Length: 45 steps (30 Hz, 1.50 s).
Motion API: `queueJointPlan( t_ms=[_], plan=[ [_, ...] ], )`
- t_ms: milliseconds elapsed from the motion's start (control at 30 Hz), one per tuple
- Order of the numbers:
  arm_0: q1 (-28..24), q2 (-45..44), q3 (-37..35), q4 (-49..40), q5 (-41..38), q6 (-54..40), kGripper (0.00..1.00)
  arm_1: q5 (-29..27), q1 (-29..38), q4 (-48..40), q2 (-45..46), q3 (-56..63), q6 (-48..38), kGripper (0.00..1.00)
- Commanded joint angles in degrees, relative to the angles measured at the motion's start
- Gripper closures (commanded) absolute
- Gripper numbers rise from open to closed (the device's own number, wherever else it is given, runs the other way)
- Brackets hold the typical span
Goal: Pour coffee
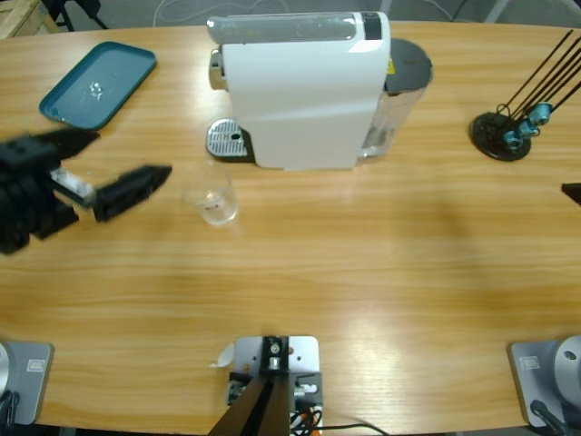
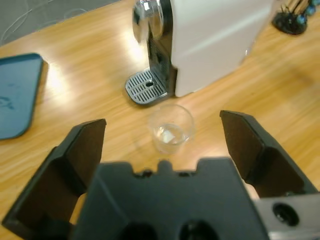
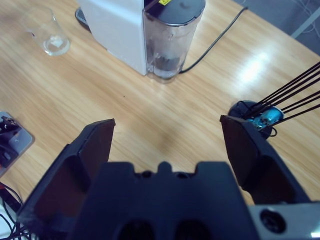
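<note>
Left wrist view: your left hand gapes wide, empty | clear glass tumbler on tabletop before white coffee machine, no coffee visible inside | grasp and pour both pending | right hand wide, idle.

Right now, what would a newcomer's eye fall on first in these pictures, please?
The big white coffee machine at the table's far middle dominates. Just in front of its drip grille stands a small clear glass tumbler, with the left gripper open beside it, not touching. A teal tray lies in the far left corner.

Glossy wooden table, clear glass tumbler
</note>
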State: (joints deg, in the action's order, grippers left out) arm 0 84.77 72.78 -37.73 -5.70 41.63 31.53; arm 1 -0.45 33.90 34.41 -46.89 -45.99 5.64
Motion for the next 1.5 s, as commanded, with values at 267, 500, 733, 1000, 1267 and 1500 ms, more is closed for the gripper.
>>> queueJointPlan(
  t_ms=[267, 500, 733, 1000, 1267, 1500],
  plan=[
    [2.33, 18.26, 12.86, 21.64, 5.74, 3.90, 0.000, -0.87, 2.11, -0.50, -5.47, 1.41, -0.08, 0.096],
    [4.17, 23.94, 13.93, 27.18, 6.62, 3.92, 0.000, -0.87, 2.46, -0.48, -6.16, 1.34, -0.07, 0.096],
    [4.17, 30.09, 16.74, 37.09, 9.12, 3.97, 0.000, -0.87, 2.61, -0.48, -6.30, 1.34, -0.10, 0.096],
    [3.12, 36.12, 17.87, 46.95, 10.05, 3.23, 0.000, -0.87, 2.66, -0.45, -6.37, 1.34, -0.07, 0.095],
    [0.39, 36.12, 18.48, 48.85, 10.61, 3.01, 0.000, -0.87, 2.66, -0.48, -6.39, 1.34, -0.10, 0.095],
    [-0.96, 38.23, 18.48, 51.35, 10.63, 2.37, 0.000, -0.87, 2.66, -0.57, -6.49, 1.34, -0.10, 0.096]
  ],
)
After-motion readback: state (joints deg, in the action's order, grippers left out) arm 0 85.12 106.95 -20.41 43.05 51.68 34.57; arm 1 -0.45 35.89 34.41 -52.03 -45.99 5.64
